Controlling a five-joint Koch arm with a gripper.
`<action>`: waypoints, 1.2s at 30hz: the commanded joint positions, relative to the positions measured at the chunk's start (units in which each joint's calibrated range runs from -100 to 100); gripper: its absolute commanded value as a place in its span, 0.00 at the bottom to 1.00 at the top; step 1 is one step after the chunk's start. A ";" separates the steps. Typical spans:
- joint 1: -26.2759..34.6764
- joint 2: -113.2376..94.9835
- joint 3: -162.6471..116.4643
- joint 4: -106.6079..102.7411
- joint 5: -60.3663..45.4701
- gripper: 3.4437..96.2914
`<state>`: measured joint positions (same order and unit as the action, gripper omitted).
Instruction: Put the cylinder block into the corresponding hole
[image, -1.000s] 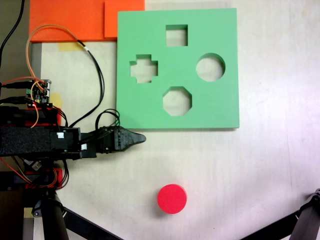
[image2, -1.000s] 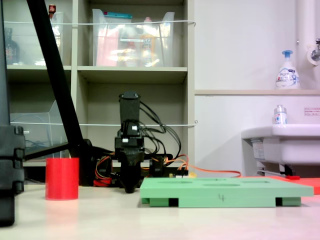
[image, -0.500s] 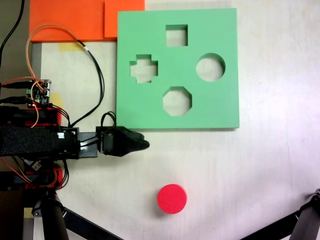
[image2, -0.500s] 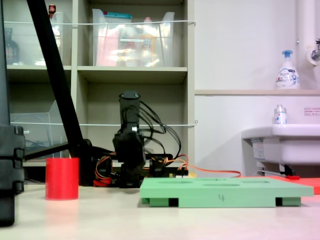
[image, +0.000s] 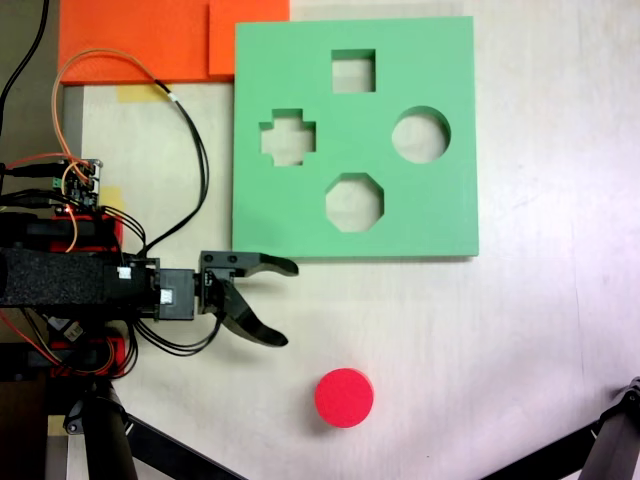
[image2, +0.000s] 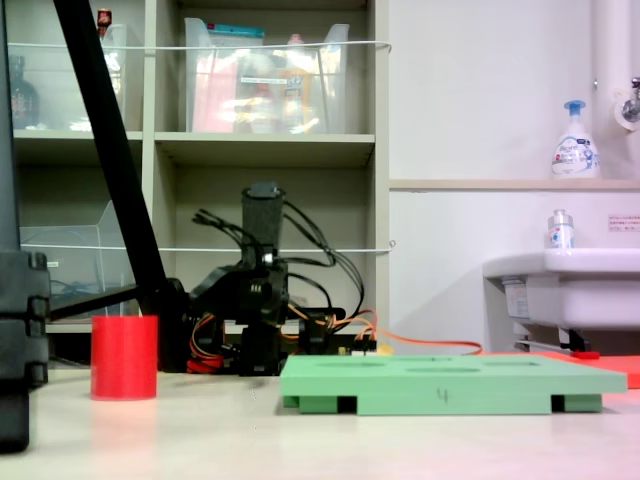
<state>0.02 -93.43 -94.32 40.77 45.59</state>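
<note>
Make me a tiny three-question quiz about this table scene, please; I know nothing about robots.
1. True or false: the gripper is open.
2. How many cut-outs does the green board have?
3. Where is the red cylinder? A: in the round hole. B: on the table, apart from the board. C: between the jaws.

Key: 1 true. 2 four. 3 B.

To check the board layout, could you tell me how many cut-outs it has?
4: square at the first exterior view's top, cross left, circle right, octagon bottom. None appear hidden.
</note>
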 joint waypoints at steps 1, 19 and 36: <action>-0.39 39.80 4.69 43.82 0.44 0.92; -7.23 94.69 19.54 59.23 3.91 0.98; -10.79 101.95 29.81 59.23 5.67 0.69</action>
<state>-10.72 8.76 -65.41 94.52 51.06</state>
